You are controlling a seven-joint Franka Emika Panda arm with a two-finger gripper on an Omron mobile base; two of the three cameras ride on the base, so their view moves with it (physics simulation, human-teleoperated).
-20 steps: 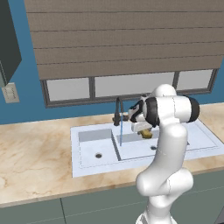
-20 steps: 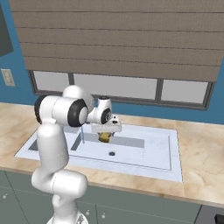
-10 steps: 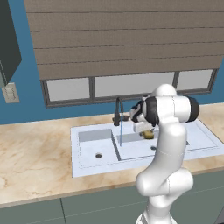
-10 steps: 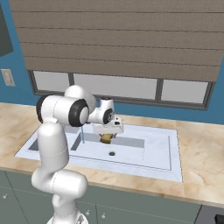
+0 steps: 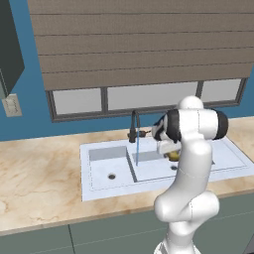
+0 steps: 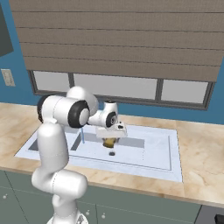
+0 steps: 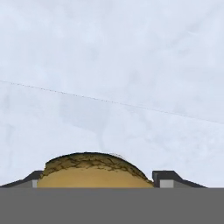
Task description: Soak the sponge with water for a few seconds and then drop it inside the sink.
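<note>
Gripper [image 6: 110, 141] jaws clamped on sponge [image 7: 94, 171] over sink's [image 6: 164, 154] wider basin, water [image 5: 137, 153] stream at its nine o'clock.

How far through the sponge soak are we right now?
Done: the water is running from the faucet, and the claw holds the sponge over the wider basin of the sink. In hand: the sponge hangs to the side of the stream, not under it. Left: move it into the stream, soak it briefly, then drop it in the basin.
</note>
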